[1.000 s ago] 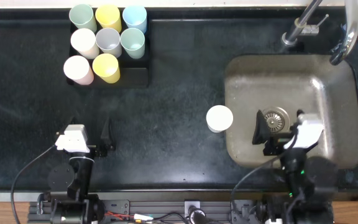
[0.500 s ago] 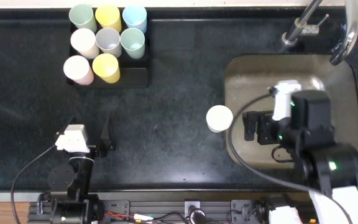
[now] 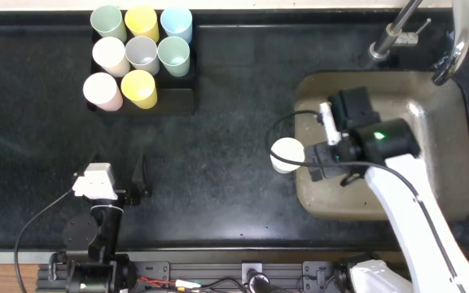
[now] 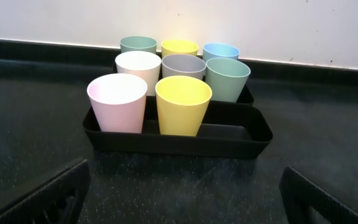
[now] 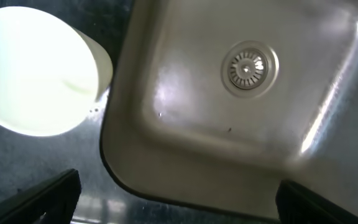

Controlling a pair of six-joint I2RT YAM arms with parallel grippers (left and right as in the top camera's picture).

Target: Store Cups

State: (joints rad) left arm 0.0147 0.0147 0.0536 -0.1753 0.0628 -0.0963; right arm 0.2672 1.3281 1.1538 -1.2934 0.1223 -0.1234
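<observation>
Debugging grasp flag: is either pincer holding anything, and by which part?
Nothing is held. The right pincer is open over the sink edge, beside the white cup, not around it. The left pincer is open and empty.

No legible text, labels or numbers anywhere

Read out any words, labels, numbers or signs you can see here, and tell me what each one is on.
None readable. The tray cups, the black tray and the white cup beside the sink are plain; the drain shows no legible marking.
</observation>
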